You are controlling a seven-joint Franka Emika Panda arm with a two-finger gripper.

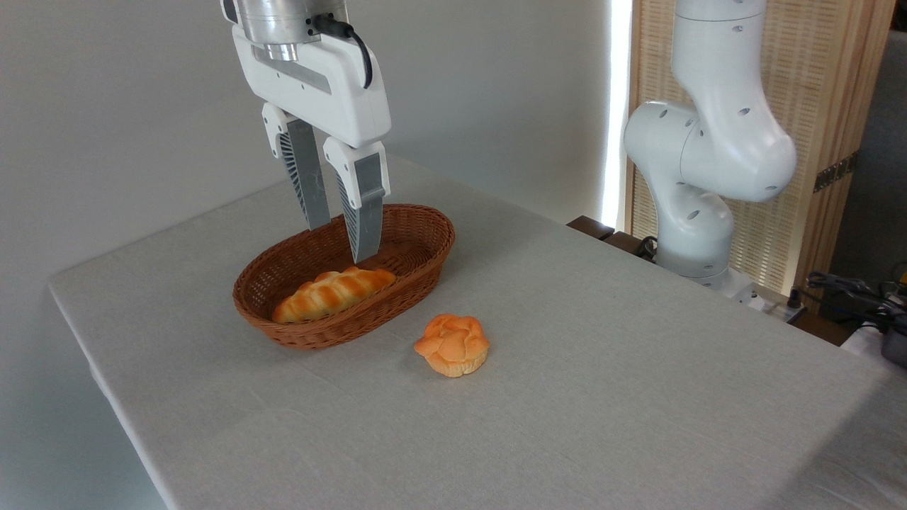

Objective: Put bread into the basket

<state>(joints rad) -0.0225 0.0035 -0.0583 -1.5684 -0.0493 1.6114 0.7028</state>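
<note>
The bread (pixel 453 345), a small round orange bun with a knotted top, lies on the grey table just right of and in front of the basket. The oval brown wicker basket (pixel 425 244) stands left of centre with a long braided golden loaf (pixel 333 292) lying in it. My gripper (pixel 344 243) hangs high above the table, pointing down. Its two grey fingers are apart with nothing between them, so it is open. The bun is well below and to the right of the fingertips.
The arm's white base and lower joints (pixel 698 149) rise at the table's far right edge. Cables and dark gear (pixel 861 297) lie beyond that edge. The table's left edge (pixel 106 382) runs diagonally towards the front.
</note>
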